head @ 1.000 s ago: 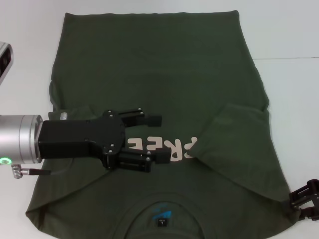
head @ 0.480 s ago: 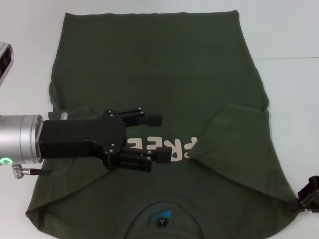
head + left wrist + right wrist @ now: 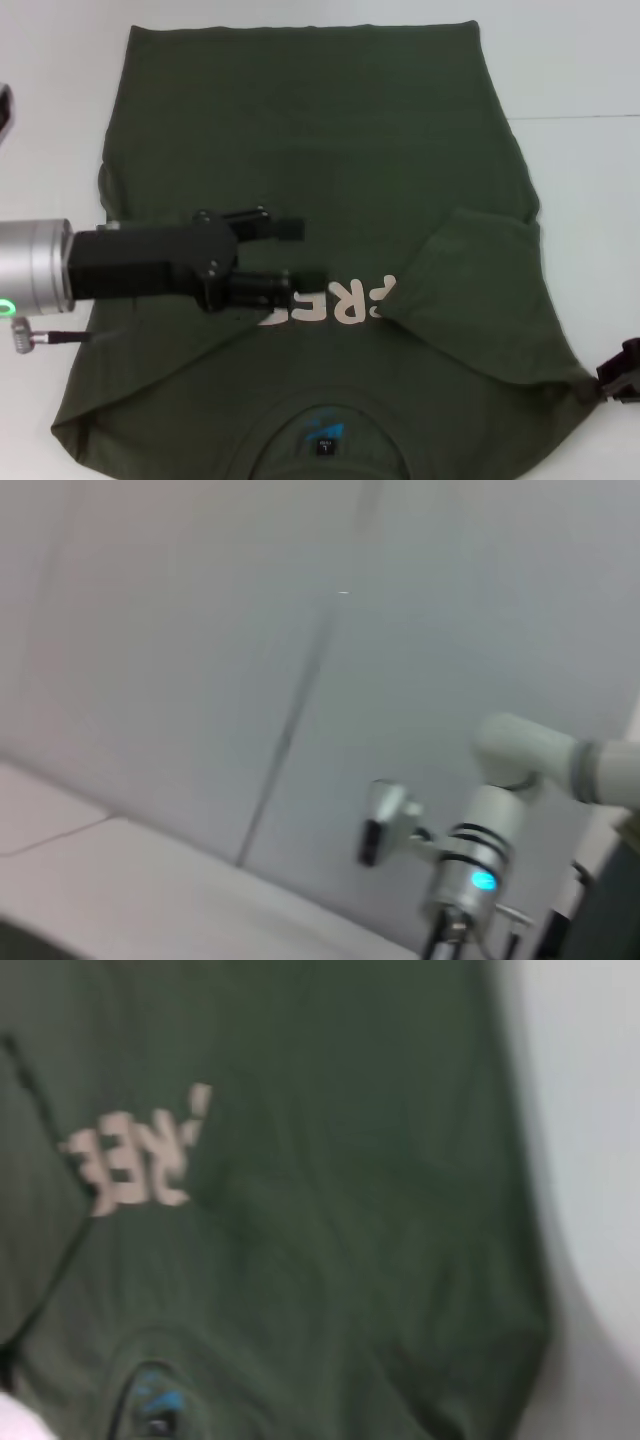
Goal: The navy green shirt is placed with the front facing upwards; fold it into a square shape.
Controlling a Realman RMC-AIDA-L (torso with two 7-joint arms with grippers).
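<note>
Seeing shirt (image 3: 310,150) flat on tabletop (image 3: 580,70), long axis front-to-back, collar toward near edge, hem far. Our left gripper (image 3: 300,255) above chest, fingers spread. Right gripper (image 3: 622,372) at near-right edge; it grips the cloth.

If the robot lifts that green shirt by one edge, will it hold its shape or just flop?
The navy green shirt will probably flop: its sleeve already lies folded over flat. It looks thin, so likely light, draping and bunching rather than sliding as one piece.
</note>
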